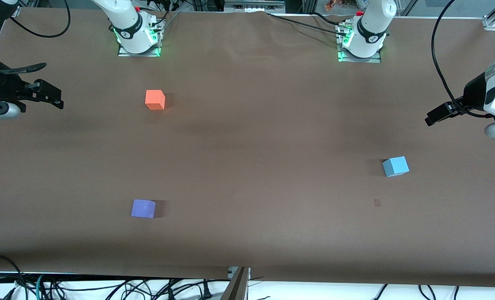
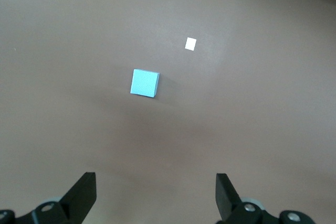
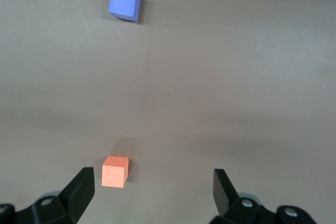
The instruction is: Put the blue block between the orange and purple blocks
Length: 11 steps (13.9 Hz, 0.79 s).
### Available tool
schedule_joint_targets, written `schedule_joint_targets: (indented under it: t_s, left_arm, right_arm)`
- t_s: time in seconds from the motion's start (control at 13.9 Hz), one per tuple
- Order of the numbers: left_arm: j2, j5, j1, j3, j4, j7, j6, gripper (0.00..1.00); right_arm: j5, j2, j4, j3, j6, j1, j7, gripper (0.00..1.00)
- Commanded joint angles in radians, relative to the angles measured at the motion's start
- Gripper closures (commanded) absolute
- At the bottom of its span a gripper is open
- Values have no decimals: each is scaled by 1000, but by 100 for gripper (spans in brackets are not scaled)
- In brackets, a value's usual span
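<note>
The light blue block (image 1: 396, 166) (image 2: 144, 83) lies on the brown table toward the left arm's end. The orange block (image 1: 155, 100) (image 3: 115, 171) sits toward the right arm's end, close to that arm's base. The purple block (image 1: 143, 208) (image 3: 124, 2) lies nearer the front camera, almost in line with the orange one. My left gripper (image 1: 433, 116) (image 2: 155, 179) hangs open and empty high above the table top at its own end. My right gripper (image 1: 51, 95) (image 3: 152, 174) hangs open and empty at the other end, with the orange block showing near one finger from high above.
A small pale square mark (image 1: 377, 203) (image 2: 190, 43) lies on the table a little nearer the camera than the blue block. The arm bases (image 1: 137, 39) (image 1: 362, 43) stand along the table's back edge. Cables (image 1: 147, 287) trail below the table's near edge.
</note>
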Motion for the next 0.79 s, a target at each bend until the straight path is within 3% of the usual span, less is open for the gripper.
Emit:
schedule_joint_targets:
  t_s: [0.0,0.72]
  left_arm:
    - [-28,-16,-7,-13,-13,59,15,0]
    - [-14,-4,-8,-18,2,186,20,0]
  right_arm:
    - [-7,9,25,-2,-6,0,-3,0]
    - [-7,9,25,-2,-6,-2,-4,0]
